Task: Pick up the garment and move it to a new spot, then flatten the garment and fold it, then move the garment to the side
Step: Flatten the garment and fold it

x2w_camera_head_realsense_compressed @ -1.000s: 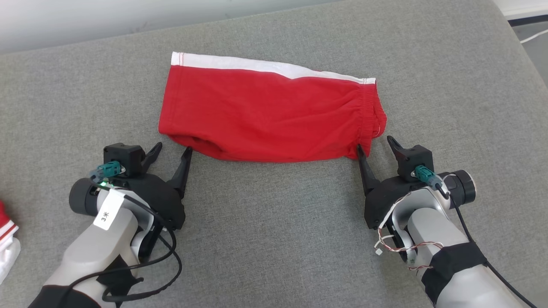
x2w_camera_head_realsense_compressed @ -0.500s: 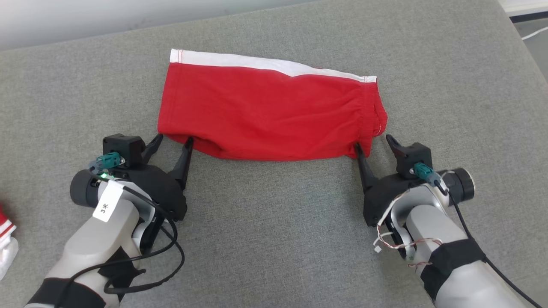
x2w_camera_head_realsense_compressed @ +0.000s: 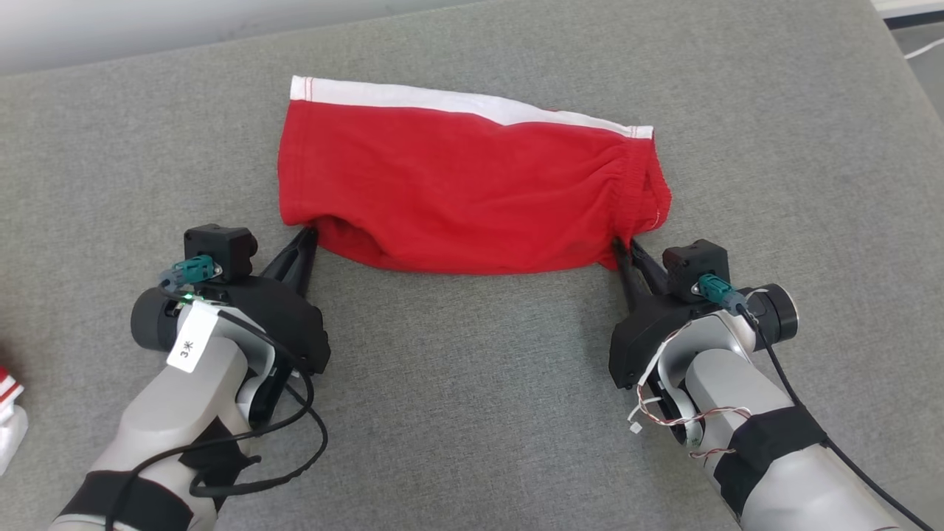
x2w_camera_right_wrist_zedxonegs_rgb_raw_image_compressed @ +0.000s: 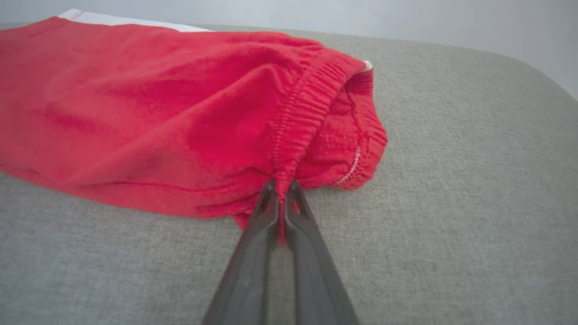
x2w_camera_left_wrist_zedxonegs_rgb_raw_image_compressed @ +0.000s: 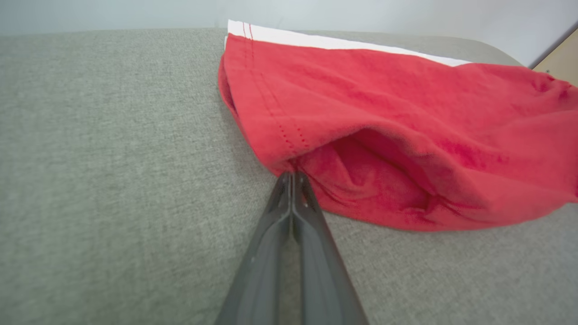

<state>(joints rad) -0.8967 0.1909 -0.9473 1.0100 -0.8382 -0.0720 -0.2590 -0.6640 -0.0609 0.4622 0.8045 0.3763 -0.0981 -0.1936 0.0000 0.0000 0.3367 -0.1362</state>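
Note:
The garment [x2w_camera_head_realsense_compressed: 464, 192] is a pair of red shorts with a white stripe along its far edge, lying folded lengthwise on the grey cushion. My left gripper [x2w_camera_head_realsense_compressed: 308, 236] is shut on the garment's near left corner, by the leg hem [x2w_camera_left_wrist_zedxonegs_rgb_raw_image_compressed: 289, 155]. My right gripper [x2w_camera_head_realsense_compressed: 625, 249] is shut on the near right corner, pinching the gathered elastic waistband [x2w_camera_right_wrist_zedxonegs_rgb_raw_image_compressed: 298, 122]. In the left wrist view the left gripper [x2w_camera_left_wrist_zedxonegs_rgb_raw_image_compressed: 292, 176] meets the cloth at its tips, and in the right wrist view the right gripper [x2w_camera_right_wrist_zedxonegs_rgb_raw_image_compressed: 281, 187] has red cloth showing between its closed fingers. The near edge bulges up slightly between the two grips.
The grey upholstered surface [x2w_camera_head_realsense_compressed: 472, 413] runs wide on every side. Another red and white piece of cloth [x2w_camera_head_realsense_compressed: 9, 413] lies at the left edge. The cushion's rounded right corner [x2w_camera_head_realsense_compressed: 896, 66] drops to the floor, and a pale wall [x2w_camera_head_realsense_compressed: 147, 29] lies beyond.
Both grippers have moved forward to the garment's near corners and gone from open to shut on the cloth. The left corner has been drawn in slightly.

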